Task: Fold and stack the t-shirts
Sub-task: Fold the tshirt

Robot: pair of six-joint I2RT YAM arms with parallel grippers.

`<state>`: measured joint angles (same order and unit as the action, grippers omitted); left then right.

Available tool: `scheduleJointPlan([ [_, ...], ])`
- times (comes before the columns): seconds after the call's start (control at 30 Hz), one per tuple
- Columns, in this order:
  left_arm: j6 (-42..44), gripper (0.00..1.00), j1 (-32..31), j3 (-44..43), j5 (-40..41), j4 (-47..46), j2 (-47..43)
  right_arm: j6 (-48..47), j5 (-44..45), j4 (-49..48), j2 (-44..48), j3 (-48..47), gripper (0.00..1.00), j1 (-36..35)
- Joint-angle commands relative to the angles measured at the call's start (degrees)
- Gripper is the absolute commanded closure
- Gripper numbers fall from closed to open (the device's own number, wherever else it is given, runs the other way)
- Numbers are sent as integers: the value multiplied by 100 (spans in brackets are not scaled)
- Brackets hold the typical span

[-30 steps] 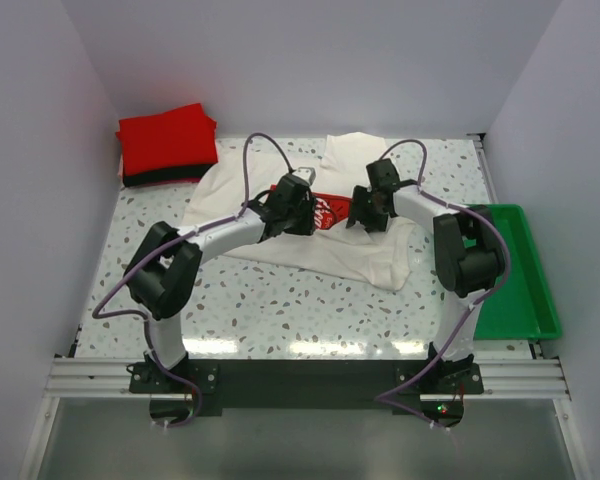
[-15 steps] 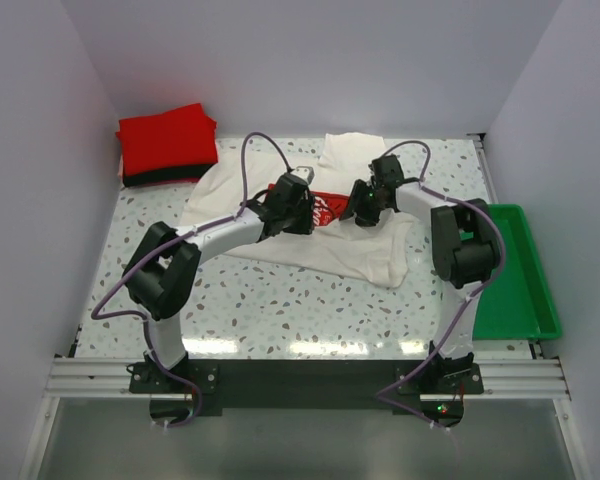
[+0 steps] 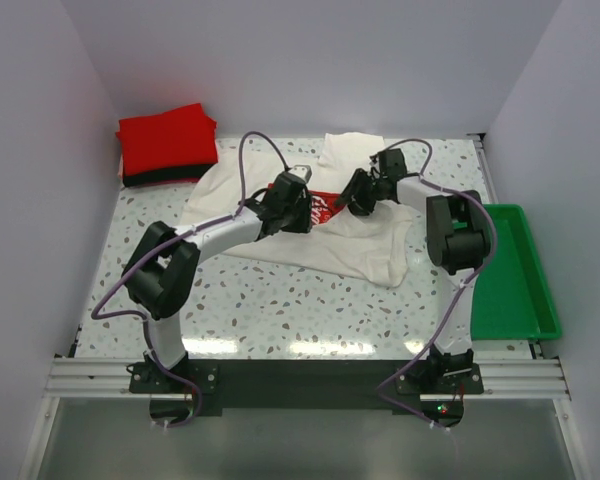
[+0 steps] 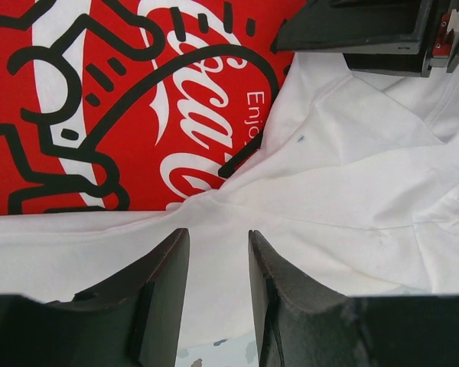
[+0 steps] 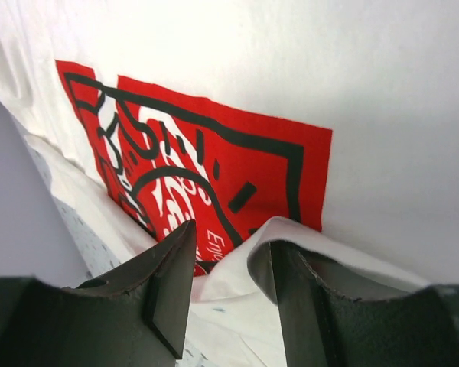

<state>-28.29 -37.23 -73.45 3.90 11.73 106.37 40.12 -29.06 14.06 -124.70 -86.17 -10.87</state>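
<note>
Both end effectors hide the white t-shirt's red print.

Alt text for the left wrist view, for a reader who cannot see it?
The left gripper hangs over a cream-white t-shirt, its two dark fingers apart above smooth fabric. A red chest print with black and white lettering fills the upper left; the right gripper enters top right.

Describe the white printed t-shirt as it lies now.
The white t-shirt is soft, creased cloth with a red chest print bearing black and white graphics. It lies spread, partly folded, mid-table. Both grippers work at the print: a raised fold lies across one of the right fingers; the left fingers hover open above the cloth.
</note>
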Motion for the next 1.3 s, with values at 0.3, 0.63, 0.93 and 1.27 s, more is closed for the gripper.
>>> scheduleJointPlan([
  [0.3,26,59,93,-205,49,-56,-46,1059,-1286,-1054,-625,-594,53,410],
  [0.63,-1,59,102,-249,14,-74,200,1086,-1542,-1012,-599,-796,51,542],
  [0.93,-106,59,102,-73,-21,-241,350,910,-1419,-423,-669,-1261,48,551],
  [1.27,-282,61,76,322,-144,-601,385,23,-242,1334,-555,-1912,49,516],
])
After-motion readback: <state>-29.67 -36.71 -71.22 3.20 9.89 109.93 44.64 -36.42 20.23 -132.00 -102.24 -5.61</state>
